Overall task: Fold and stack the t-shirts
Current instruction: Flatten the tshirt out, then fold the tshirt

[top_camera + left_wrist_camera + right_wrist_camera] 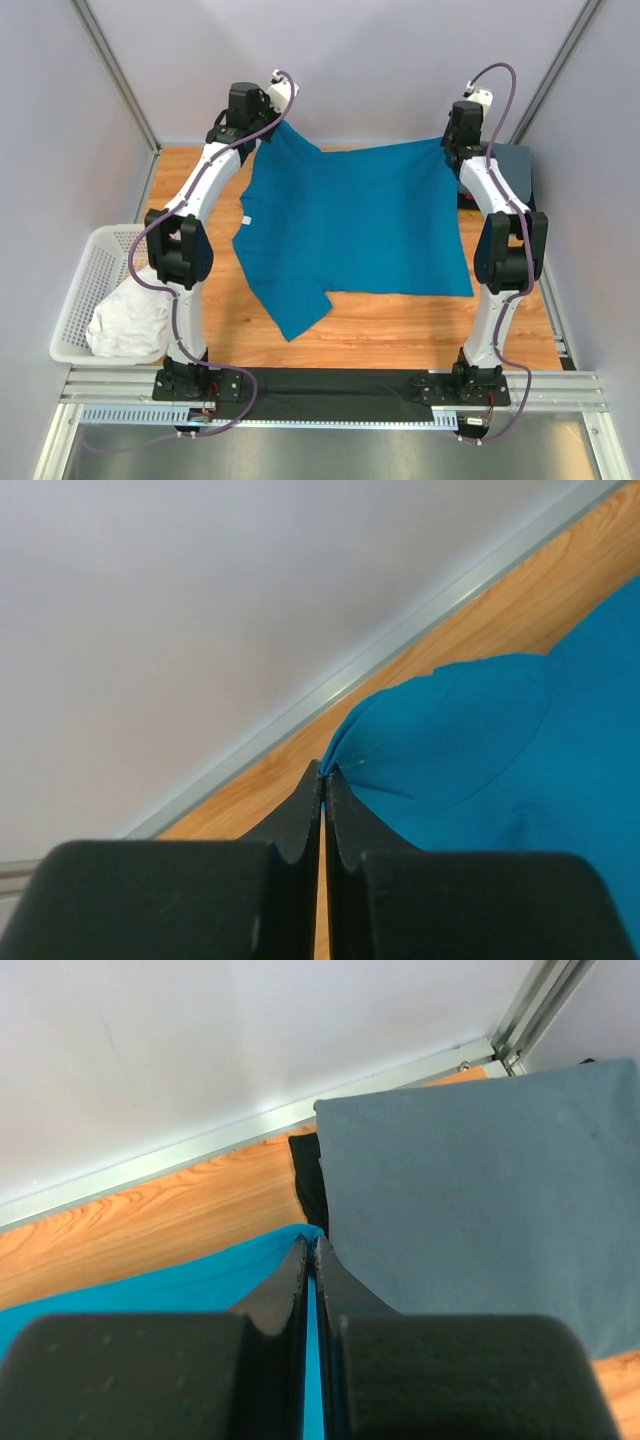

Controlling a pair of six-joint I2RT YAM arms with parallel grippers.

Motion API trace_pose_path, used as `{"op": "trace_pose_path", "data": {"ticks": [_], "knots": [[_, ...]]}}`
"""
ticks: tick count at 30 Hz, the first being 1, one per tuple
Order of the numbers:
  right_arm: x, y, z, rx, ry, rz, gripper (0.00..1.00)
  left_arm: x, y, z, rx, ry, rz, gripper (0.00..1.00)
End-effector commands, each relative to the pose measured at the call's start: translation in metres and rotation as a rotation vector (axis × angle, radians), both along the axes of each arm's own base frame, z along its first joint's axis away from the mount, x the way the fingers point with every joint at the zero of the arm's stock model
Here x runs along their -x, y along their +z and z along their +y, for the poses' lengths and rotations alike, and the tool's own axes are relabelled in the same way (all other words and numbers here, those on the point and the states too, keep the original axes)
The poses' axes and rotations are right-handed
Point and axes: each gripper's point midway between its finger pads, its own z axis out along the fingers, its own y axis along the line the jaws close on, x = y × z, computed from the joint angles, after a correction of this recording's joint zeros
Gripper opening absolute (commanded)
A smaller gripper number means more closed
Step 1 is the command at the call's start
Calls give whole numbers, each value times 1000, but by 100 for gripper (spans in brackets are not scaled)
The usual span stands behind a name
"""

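Top view, room: pale grey walls around a wood-grain bench, arm bases at the near edge.
Top view, teal t-shirt: spread across mid bench, far corners lifted, one sleeve flopped toward the near side.
Top view, basket: white mesh, hanging off the bench's left side, crumpled white t-shirt inside.
Top view, slate-grey t-shirt: far right corner, just beside the right arm.
Left wrist view, left fingers: squeezed together on a bunched corner of the teal t-shirt, no gap showing, wall and bench strip behind.
Right wrist view, right fingers: clamped tight on the teal t-shirt edge.
Right wrist view, slate-grey t-shirt: lying flat just past the fingertips, on top of a dark cloth peeking out at its left edge.
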Motion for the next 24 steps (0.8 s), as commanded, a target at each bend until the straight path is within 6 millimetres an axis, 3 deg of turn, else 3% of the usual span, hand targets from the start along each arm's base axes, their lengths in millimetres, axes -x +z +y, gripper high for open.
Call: {"op": "trace_pose_path", "data": {"ticks": [1,11,24], "knots": [[-15,27,-6,-12,12,-78,0,9,28,1,-13,-28,-64,0],[0,8,-11,26,35,-27,0,50,18,2,18,-58,17,0],[32,12,-8,90,97,-71,1,101,10,6,60,-104,26,0]]}}
